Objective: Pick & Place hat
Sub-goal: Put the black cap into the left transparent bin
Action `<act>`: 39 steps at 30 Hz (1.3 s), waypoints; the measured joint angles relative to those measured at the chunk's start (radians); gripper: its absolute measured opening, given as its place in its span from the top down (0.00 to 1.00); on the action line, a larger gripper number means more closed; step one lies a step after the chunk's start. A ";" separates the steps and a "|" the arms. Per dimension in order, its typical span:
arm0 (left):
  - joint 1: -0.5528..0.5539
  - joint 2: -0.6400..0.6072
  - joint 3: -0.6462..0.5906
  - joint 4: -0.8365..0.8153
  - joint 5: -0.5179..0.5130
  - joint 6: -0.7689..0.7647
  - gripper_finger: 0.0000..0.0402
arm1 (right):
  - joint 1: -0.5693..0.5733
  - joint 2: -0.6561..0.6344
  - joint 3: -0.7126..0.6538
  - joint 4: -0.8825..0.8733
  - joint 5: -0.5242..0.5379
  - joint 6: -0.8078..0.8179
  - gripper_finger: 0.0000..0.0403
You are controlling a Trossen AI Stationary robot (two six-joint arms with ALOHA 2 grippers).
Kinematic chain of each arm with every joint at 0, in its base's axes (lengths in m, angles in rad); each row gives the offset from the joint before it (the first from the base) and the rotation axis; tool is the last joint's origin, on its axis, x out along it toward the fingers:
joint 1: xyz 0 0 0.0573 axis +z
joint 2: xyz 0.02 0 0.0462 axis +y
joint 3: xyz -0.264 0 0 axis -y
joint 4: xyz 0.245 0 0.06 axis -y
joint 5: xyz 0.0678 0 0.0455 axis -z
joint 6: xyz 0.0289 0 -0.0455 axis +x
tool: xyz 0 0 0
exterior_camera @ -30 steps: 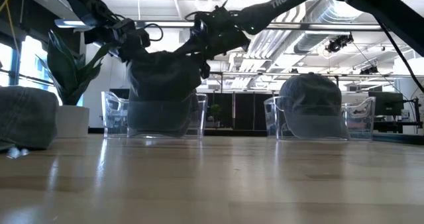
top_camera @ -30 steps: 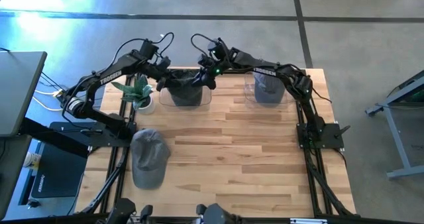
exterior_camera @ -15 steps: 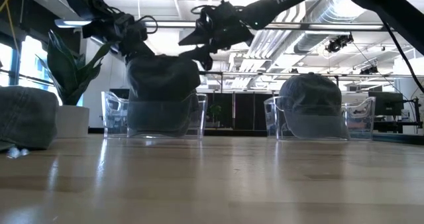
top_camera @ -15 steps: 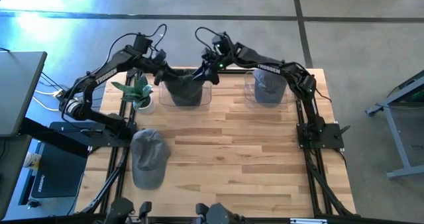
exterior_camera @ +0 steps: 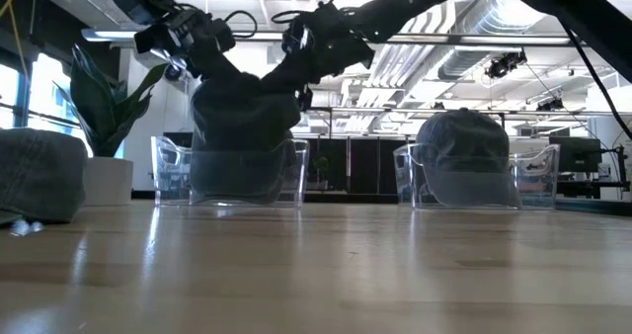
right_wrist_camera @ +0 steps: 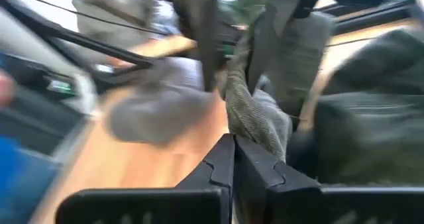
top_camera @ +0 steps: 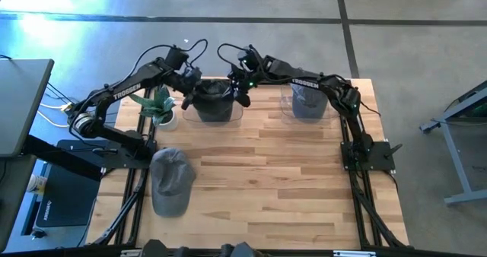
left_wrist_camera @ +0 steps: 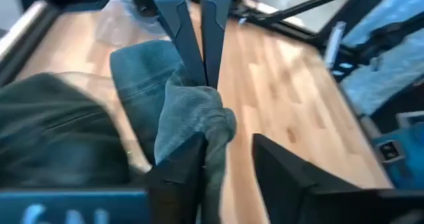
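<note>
Wooden desk [top_camera: 259,173], slatted top, two dark arms reaching to its far edge.

Item 1: dark cap [top_camera: 214,96], seated in the clear bin [top_camera: 228,114] at the far left-centre of the desk. In the low view the cap [exterior_camera: 242,126] rises well above the bin's clear walls [exterior_camera: 296,171]. Both hands are at it, one on each side.

Item 2: left hand [top_camera: 189,90], at the cap's left edge, beside the potted plant [top_camera: 160,105]. Its wrist view shows a fold of grey-green fabric [left_wrist_camera: 192,128] lying against one dark finger [left_wrist_camera: 179,171], with a gap to the other finger (so the fingers stand apart, not pinched on the cloth).

Item 3: right hand [top_camera: 242,86], at the cap's right edge. Its wrist view shows the two fingertips [right_wrist_camera: 222,161] pressed together, with a twisted fold of cap fabric [right_wrist_camera: 255,118] rising just beyond them; whether the cloth is actually pinched cannot be told (the picture is smeared).

Item 4: second cap [top_camera: 308,99], grey, in a second clear bin [top_camera: 288,109] at the far right of the desk, well apart from both hands.

Item 5: third cap [top_camera: 170,179], grey, lying loose on the near-left edge of the desk, brim toward the front.
</note>
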 joint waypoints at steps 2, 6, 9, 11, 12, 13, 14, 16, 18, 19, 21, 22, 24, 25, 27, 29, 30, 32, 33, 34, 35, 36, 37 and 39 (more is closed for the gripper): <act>-0.002 -0.004 0.000 -0.001 0.052 -0.014 0.79 | -0.007 0.000 0.000 0.015 -0.107 0.059 0.97; 0.001 -0.016 0.001 0.026 0.173 -0.066 0.96 | -0.021 0.000 0.000 0.145 -0.273 0.212 0.97; 0.007 -0.012 0.001 0.038 0.099 -0.105 0.95 | -0.035 0.000 0.000 0.195 -0.197 0.240 0.99; 0.015 0.002 0.001 0.039 0.065 -0.108 0.95 | -0.046 0.000 0.000 0.184 -0.105 0.237 0.99; 0.023 0.014 0.001 0.041 0.064 -0.116 0.96 | -0.051 0.000 0.000 0.172 -0.066 0.237 0.98; 0.031 0.028 0.001 0.044 0.071 -0.131 0.97 | -0.056 0.000 0.000 0.162 -0.035 0.237 0.98; 0.041 0.041 0.001 0.044 0.080 -0.149 0.98 | -0.060 0.000 0.000 0.150 -0.007 0.234 0.98; 0.064 0.072 0.001 0.045 0.089 -0.193 0.99 | -0.066 0.000 0.000 0.121 0.042 0.215 0.99; 0.087 0.104 0.001 0.044 0.100 -0.218 0.98 | -0.066 0.000 0.000 0.098 0.098 0.196 1.00; 0.101 0.116 0.001 0.045 0.102 -0.222 0.98 | -0.066 0.000 0.000 0.090 0.122 0.193 0.99; 0.131 0.131 0.001 0.049 0.099 -0.224 0.99 | -0.066 0.000 0.000 0.089 0.159 0.192 0.98; 0.146 0.137 0.001 0.051 0.097 -0.232 0.99 | -0.066 0.000 0.000 0.089 0.168 0.192 0.97; 0.169 0.146 0.001 0.064 0.096 -0.250 0.99 | -0.067 0.000 0.000 0.089 0.189 0.196 0.95; 0.176 0.147 0.001 0.073 0.093 -0.262 0.99 | -0.070 -0.002 0.000 0.088 0.193 0.196 0.94; 0.187 0.147 0.001 0.104 0.078 -0.288 0.99 | -0.073 -0.004 0.000 0.086 0.194 0.198 0.90; 0.192 0.147 0.001 0.135 0.068 -0.309 0.99 | -0.074 -0.009 0.005 0.086 0.189 0.215 0.86; 0.192 0.147 0.001 0.153 0.068 -0.316 0.99 | -0.074 -0.011 0.008 0.088 0.185 0.233 0.83; 0.191 0.147 0.001 0.189 0.060 -0.317 0.98 | -0.070 -0.013 0.008 0.092 0.182 0.245 0.77; 0.191 0.147 0.001 0.200 0.052 -0.317 0.98 | -0.065 -0.013 0.008 0.092 0.182 0.244 0.74; 0.191 0.147 0.001 0.207 0.047 -0.319 0.96 | -0.059 -0.013 0.008 0.091 0.181 0.244 0.71; 0.191 0.147 0.001 0.212 0.043 -0.319 0.94 | -0.053 -0.013 0.008 0.090 0.181 0.244 0.68; 0.191 0.147 0.000 0.214 0.032 -0.319 0.91 | -0.046 -0.013 0.008 0.090 0.179 0.244 0.66; 0.191 0.147 0.001 0.216 0.014 -0.319 0.88 | -0.040 -0.013 0.008 0.090 0.177 0.239 0.63; 0.191 0.147 0.000 0.225 -0.007 -0.322 0.82 | -0.025 -0.013 0.008 0.091 0.173 0.216 0.59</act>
